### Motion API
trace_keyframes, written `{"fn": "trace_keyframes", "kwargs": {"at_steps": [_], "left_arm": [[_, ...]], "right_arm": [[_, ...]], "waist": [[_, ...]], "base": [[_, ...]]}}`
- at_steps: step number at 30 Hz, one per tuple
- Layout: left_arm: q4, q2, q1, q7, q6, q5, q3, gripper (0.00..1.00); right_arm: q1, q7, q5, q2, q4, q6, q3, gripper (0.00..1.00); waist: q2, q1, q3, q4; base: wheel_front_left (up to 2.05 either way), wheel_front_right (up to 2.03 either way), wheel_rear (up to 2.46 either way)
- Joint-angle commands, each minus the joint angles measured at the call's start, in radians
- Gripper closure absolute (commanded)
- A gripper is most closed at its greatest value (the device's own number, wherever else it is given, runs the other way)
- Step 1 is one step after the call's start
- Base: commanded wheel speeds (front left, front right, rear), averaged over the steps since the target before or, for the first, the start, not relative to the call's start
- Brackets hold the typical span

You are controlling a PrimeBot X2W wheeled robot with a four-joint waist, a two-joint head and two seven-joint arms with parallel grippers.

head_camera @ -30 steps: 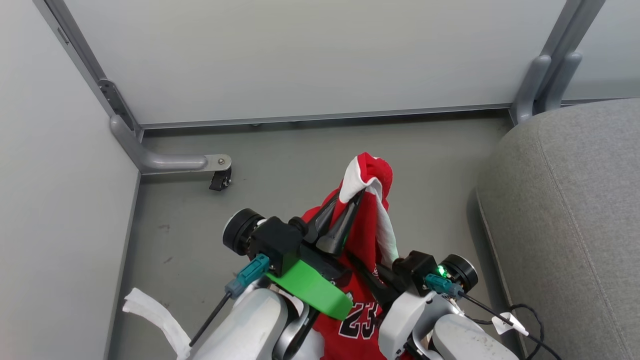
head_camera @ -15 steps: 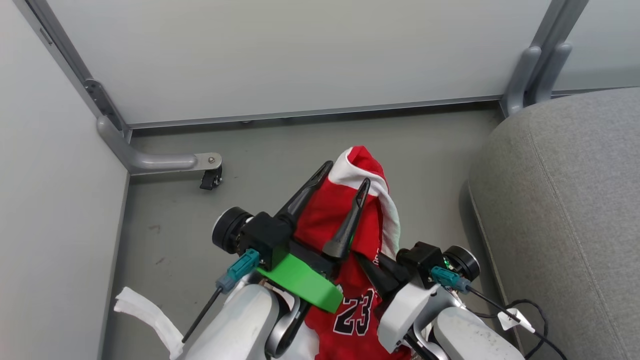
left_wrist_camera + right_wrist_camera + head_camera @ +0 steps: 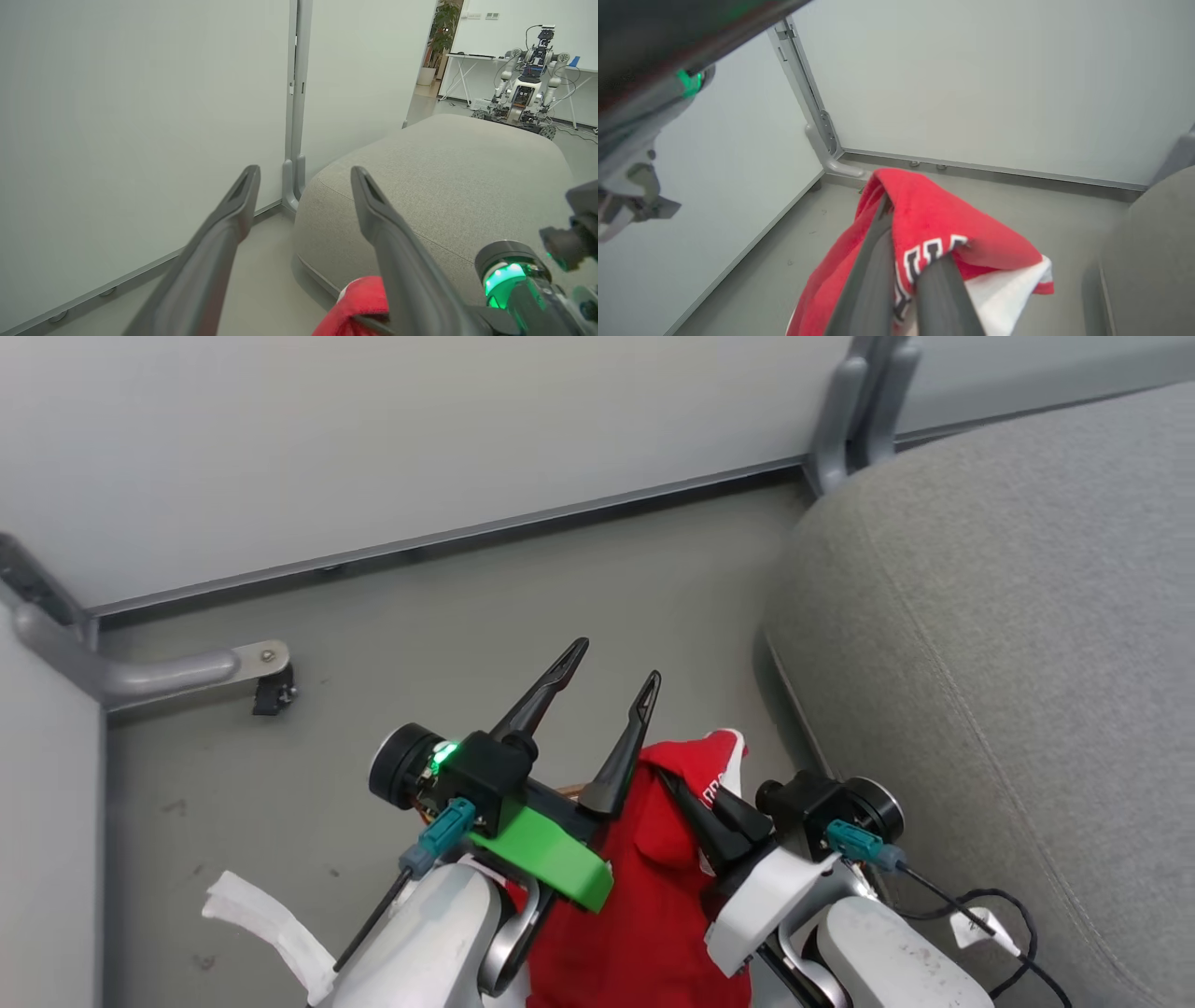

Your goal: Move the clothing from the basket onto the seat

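So the right gripper (image 3: pixel 688 790) has its fingers pressed together on the clothing (image 3: pixel 644 896), pinching a fold of the red fabric near the top. In the right wrist view the cloth drapes over both fingers (image 3: pixel 878 261), with black white-edged lettering and a white trim edge showing. The rest of the garment hangs down between the two pale forearms in the head view.

The left gripper (image 3: pixel 617 661) is a different story: its fingers are spread wide with nothing between them, pointing up and away over the floor (image 3: pixel 420 644). The red cloth sits just beside the base of the inner finger; whether it touches is hard to tell. In the left wrist view those spread fingers (image 3: pixel 219 242) frame a grey wall panel (image 3: pixel 117 116) and the seat (image 3: pixel 444 177), with a bit of red peeking up at the bottom.

The seat (image 3: pixel 1008 616) is on the robot's right, close to the right gripper, but the clothing is off it, hanging over the floor next to its edge. A white strip hangs from the left arm at lower left. Another robot (image 3: pixel 525 88) stands far off behind the seat.
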State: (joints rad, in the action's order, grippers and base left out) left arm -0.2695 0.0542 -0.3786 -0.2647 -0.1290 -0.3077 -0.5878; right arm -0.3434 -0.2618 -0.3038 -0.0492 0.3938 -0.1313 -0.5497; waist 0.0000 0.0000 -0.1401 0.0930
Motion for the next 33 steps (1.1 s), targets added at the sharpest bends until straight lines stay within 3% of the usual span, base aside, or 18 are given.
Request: {"fn": "trace_keyframes", "kwargs": {"at_steps": [1,9,17,22,33], "left_arm": [[-0.005,0.013,-0.002,0.0,-0.003,0.003,0.009,0.0],[-0.01,0.043,0.005,0.0,-0.003,0.023,0.015,0.0],[-0.015,0.077,0.016,0.0,-0.003,0.036,-0.002,0.0],[-0.003,0.104,0.012,0.0,-0.003,0.049,-0.002,0.0],[0.012,0.164,-0.058,0.0,-0.003,0.039,-0.046,0.0]], "right_arm": [[0.009,-0.005,-0.005,-0.003,-0.01,0.001,0.003,1.0],[0.039,-0.005,-0.012,-0.002,-0.054,0.001,0.047,1.0],[0.024,-0.005,0.007,-0.002,-0.095,0.001,0.107,1.0],[-0.058,-0.005,0.065,-0.009,-0.114,0.001,0.175,1.0],[-0.377,-0.005,0.144,-0.2,-0.057,0.001,0.361,1.0]], "waist": [[0.0,0.0,-0.049,0.136],[0.0,0.0,-0.077,0.312],[0.0,0.0,-0.109,0.401],[0.0,0.0,-0.157,0.419],[0.0,0.0,-0.335,0.334]], "base": [[0.0,0.0,0.0],[0.0,0.0,0.0],[0.0,0.0,0.0],[0.0,0.0,0.0],[0.0,0.0,0.0]]}}
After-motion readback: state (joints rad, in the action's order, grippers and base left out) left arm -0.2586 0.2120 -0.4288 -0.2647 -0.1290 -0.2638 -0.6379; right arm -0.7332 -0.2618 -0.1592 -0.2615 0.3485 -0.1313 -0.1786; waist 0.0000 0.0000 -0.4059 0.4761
